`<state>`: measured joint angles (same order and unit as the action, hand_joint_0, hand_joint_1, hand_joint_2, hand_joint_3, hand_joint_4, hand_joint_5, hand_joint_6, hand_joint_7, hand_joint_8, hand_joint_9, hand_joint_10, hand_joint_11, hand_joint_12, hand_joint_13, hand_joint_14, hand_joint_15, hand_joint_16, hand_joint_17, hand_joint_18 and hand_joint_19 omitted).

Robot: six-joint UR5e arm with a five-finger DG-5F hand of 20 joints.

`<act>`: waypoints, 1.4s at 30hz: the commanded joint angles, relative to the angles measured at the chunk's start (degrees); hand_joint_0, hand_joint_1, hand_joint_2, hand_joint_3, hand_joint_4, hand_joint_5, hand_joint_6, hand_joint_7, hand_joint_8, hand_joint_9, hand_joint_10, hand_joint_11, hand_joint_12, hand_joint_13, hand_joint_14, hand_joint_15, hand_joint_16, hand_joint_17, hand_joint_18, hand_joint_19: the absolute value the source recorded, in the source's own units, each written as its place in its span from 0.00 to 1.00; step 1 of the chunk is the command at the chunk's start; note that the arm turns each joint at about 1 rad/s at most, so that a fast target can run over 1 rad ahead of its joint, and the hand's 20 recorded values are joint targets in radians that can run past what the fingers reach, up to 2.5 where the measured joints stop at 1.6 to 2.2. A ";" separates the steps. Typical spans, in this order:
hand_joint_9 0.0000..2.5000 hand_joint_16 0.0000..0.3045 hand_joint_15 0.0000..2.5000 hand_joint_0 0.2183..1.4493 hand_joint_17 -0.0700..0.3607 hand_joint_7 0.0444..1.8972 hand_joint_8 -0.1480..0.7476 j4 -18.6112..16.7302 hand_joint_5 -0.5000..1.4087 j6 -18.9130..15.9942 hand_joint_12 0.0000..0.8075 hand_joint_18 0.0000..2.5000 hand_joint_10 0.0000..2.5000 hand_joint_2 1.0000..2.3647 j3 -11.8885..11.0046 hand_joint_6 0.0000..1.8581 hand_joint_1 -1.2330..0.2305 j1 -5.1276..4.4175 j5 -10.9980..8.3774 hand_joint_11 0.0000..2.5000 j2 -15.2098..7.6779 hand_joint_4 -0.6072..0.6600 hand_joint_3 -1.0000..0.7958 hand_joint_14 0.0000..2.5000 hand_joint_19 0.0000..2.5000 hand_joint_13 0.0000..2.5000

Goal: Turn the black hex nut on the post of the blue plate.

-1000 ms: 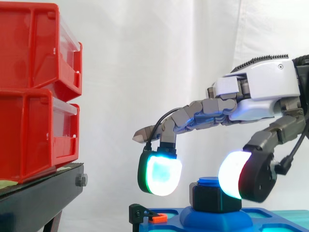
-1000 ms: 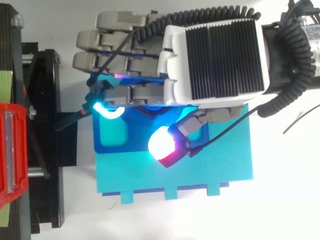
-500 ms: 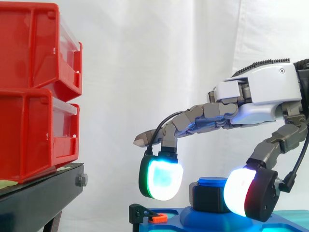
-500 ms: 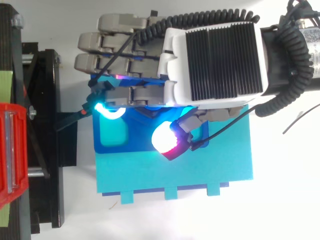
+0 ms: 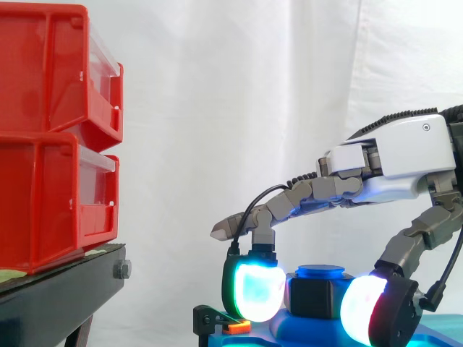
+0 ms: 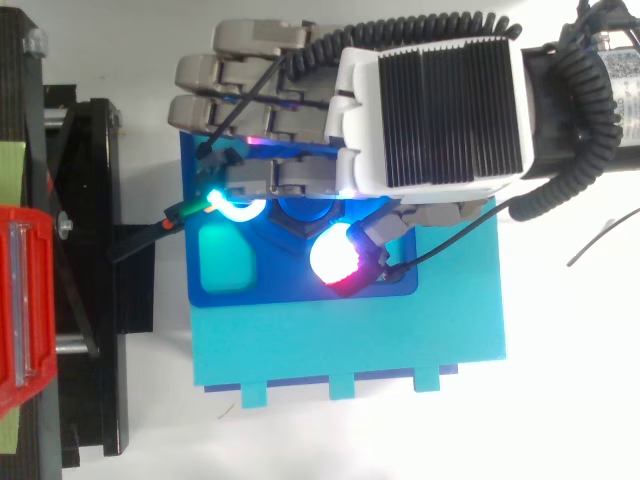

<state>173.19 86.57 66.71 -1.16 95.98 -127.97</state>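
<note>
Half a second ago the hand hung higher, with its finger pad up level with the post's top and left of it. It has since come down. That pad now sits level with the nut, and the thumb pad has sunk a little too. In the top view the hand has also slid along the plate, so the finger's glow now lies nearer the post.

The nut sits low on the post, directly between the two pads. The finger pad is just at its left face and the thumb pad is against its right. One finger and the thumb are curled round the nut, on opposite sides, while the other fingers reach out straight above and past it. The post's blue cap stands between the pads.

Under the pads the plate lies on a teal base. An orange tab sits just below the finger pad, at the plate's edge. Well beyond the fingertips are the red bins on their black stand.
</note>
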 commanded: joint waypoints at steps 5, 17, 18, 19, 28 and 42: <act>0.02 0.16 0.01 0.22 0.42 0.53 0.34 0.04 0.14 0.36 0.39 0.00 0.00 0.00 0.17 0.27 0.29 0.20 -0.01 0.00 0.00 0.57 0.28 0.00 0.00 0.05; 0.02 0.16 0.01 0.24 0.41 0.59 0.35 0.31 0.15 0.88 0.39 0.00 0.00 0.00 0.17 0.27 0.31 0.64 -0.01 0.00 0.00 0.56 0.28 0.00 0.01 0.06; 0.02 0.16 0.01 0.24 0.41 0.59 0.35 0.31 0.15 0.88 0.39 0.00 0.00 0.00 0.17 0.27 0.32 0.55 -0.01 0.00 0.00 0.56 0.28 0.00 0.01 0.06; 0.03 0.16 0.01 0.24 0.41 0.59 0.35 0.31 0.15 0.88 0.39 0.00 0.00 0.00 0.17 0.27 0.32 0.55 -0.01 0.00 0.00 0.56 0.28 0.00 0.01 0.06; 0.03 0.18 0.02 0.18 0.44 0.55 0.38 0.04 0.14 0.97 0.42 0.00 0.00 0.00 0.17 0.27 0.37 0.64 -0.01 0.00 0.00 0.60 0.28 0.00 0.01 0.06; 0.01 0.20 0.02 0.15 0.47 0.44 0.40 4.96 0.13 0.71 0.46 0.00 0.00 0.00 -6.42 0.27 0.51 0.20 0.34 0.00 0.17 0.59 0.28 0.00 0.02 0.05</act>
<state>174.02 87.18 64.15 -0.84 96.08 -127.87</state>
